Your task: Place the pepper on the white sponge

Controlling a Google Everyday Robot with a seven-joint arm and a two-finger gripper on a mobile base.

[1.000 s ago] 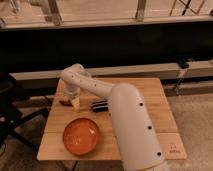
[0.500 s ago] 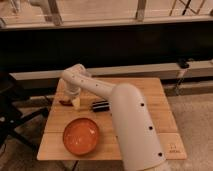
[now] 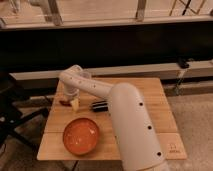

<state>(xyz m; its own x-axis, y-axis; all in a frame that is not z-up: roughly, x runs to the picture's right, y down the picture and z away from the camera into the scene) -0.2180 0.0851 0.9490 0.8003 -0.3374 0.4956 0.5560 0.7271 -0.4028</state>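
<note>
The pepper (image 3: 63, 102) is a small dark red piece lying on the wooden table (image 3: 145, 100) near its left edge. The white sponge (image 3: 75, 104) is a small pale block just to the right of it, very close to it or touching. My gripper (image 3: 70, 97) points down at the end of the white arm, right above the pepper and the sponge. The arm (image 3: 125, 115) reaches in from the lower right across the table.
An orange bowl (image 3: 80, 135) stands at the front left of the table. A black striped oblong block (image 3: 99, 105) lies to the right of the sponge, partly under the arm. A dark chair or stand (image 3: 12, 117) is left of the table, and a dark low wall runs behind it.
</note>
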